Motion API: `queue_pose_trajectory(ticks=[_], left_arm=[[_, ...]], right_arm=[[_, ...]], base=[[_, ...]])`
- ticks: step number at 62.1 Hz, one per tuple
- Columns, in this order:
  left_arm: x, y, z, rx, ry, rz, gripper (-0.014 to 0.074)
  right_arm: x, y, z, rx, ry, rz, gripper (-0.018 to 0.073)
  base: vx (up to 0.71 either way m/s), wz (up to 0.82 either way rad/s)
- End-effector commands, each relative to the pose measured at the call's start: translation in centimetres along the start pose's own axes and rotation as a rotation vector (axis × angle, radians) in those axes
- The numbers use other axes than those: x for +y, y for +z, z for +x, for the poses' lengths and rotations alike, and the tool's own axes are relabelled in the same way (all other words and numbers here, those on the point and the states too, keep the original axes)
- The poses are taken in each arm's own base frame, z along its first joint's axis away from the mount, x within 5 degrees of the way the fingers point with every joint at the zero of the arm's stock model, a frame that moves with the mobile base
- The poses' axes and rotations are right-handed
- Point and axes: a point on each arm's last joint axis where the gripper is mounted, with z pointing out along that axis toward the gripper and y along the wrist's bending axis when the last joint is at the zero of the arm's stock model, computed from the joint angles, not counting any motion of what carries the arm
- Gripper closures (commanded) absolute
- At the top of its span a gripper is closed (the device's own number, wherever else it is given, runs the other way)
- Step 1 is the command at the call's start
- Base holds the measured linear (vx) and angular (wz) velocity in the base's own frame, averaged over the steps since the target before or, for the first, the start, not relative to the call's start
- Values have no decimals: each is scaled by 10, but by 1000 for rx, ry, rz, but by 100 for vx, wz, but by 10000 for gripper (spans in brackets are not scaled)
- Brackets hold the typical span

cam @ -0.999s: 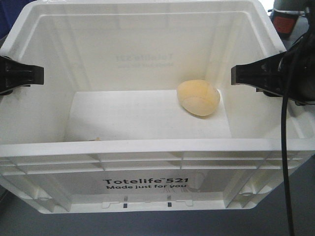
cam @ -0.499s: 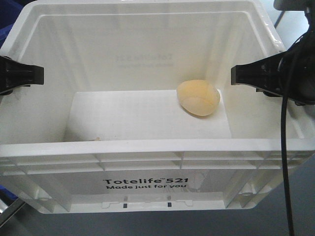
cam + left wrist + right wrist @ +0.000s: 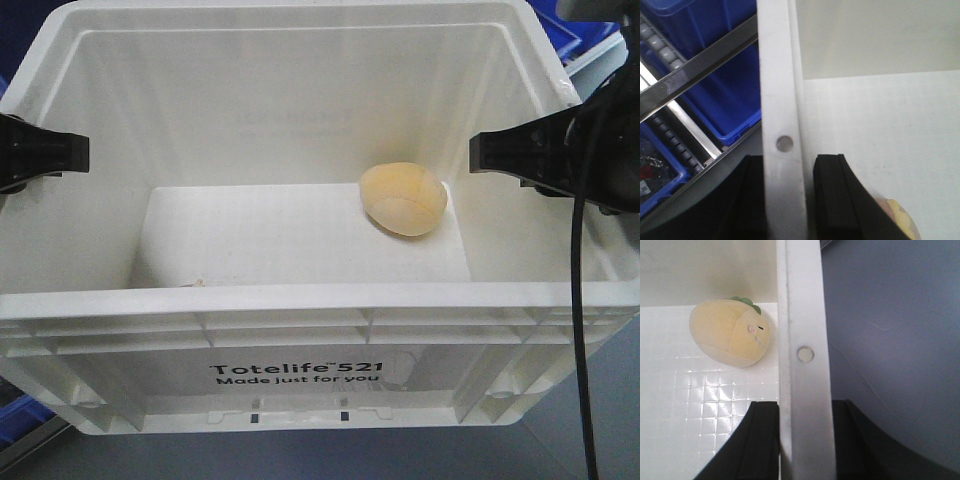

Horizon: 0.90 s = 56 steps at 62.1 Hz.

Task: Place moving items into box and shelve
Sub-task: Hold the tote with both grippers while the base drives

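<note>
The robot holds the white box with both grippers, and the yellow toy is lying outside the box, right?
No. The yellow toy lies inside the white box, on its floor by the right wall; the front-facing view shows it. The rest holds: the left gripper and the right gripper each clamp a side rim.

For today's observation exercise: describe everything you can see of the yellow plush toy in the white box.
The plush toy is an egg-like ball of pale yellow-orange fabric, with seams, a stitched face and a green leaf tuft. It lies on its side on the floor of the white box, near its far right corner, touching only the box.
</note>
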Motion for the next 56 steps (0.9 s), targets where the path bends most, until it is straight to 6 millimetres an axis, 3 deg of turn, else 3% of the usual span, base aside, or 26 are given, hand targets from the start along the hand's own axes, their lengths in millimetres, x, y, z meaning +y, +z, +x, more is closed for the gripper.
queue_pose_trajectory(ticks=[1, 56], left_arm=[[-6, -16, -16, -164, 4, 113, 503], [-6, -16, -16, -164, 4, 113, 503]], right_arm=[[-7, -18, -11, -112, 0, -18, 559], [-7, -18, -11, -112, 0, -18, 559]], base=[[7, 55], [5, 51]])
